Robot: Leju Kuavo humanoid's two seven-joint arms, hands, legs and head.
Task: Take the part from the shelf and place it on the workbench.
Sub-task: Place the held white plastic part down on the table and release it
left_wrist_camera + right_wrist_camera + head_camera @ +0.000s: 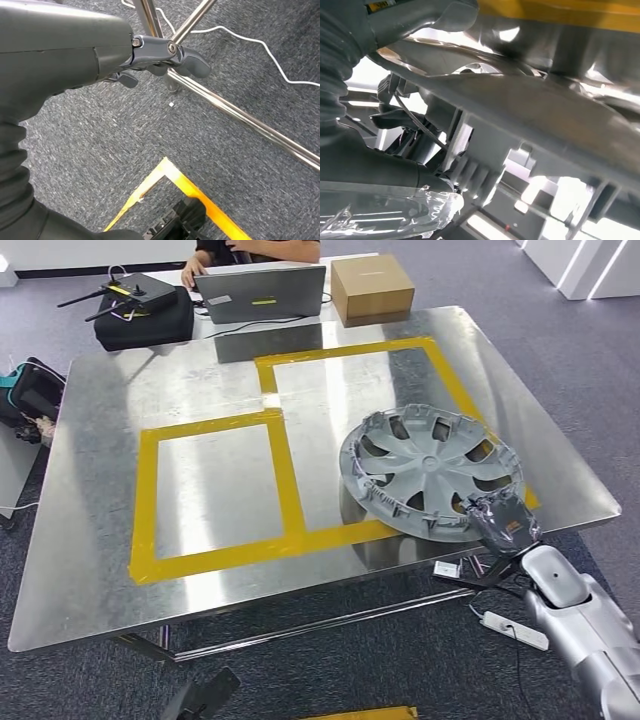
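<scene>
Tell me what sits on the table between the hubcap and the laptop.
Nothing stands there. In the head view, between the hubcap and the laptop lies bare metal table crossed by yellow tape, with the laptop's reflection.

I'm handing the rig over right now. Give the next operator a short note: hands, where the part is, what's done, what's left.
Right hand: gripping the near rim of the grey hubcap.
Left hand: hanging low over the carpet, holding nothing, fingers loosely curled.
Hubcap: over the metal workbench, near its right front corner, straddling the yellow tape of the right-hand rectangle; it looks slightly tilted.
Done: part brought to the workbench.
Left: set it flat, release, withdraw the right arm.
</scene>
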